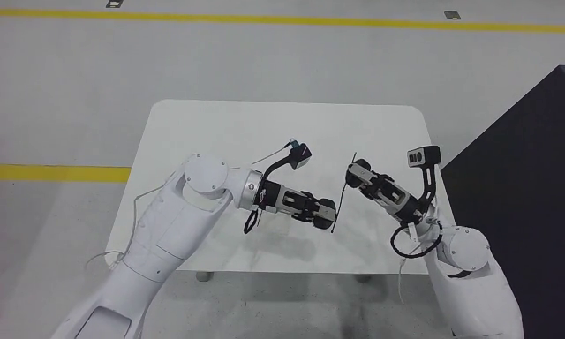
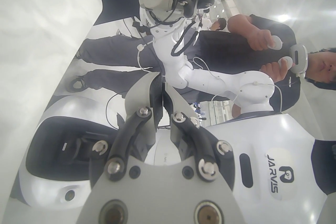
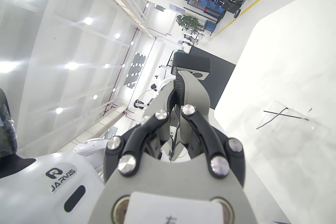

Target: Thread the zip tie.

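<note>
Count it off: two grippers over one white table (image 1: 265,127), and one black zip tie (image 1: 354,161) strung between them. In the top view that tie runs as a single thin straight line, tilted a little. Its upper end pokes out past your right gripper (image 1: 356,174) and its lower end trails just beyond your left gripper (image 1: 327,213), all held above the table's near half. Your right gripper (image 3: 179,83) has its fingers pressed together, and the right wrist view shows the zip tie (image 3: 173,146) as a thin black strip running back between them, so it's pinched there. Your left gripper (image 2: 160,88) has its fingers drawn close too, with only a dark sliver between the pads. The tie crosses right at its tip in the top view, so it's clamped there as well. The two grippers face each other, near but not touching. Farther off on the table, the right wrist view picks up two dark strands (image 3: 275,114) crossed beside a clear sheet (image 3: 296,128); you can't tell what they are.
</note>
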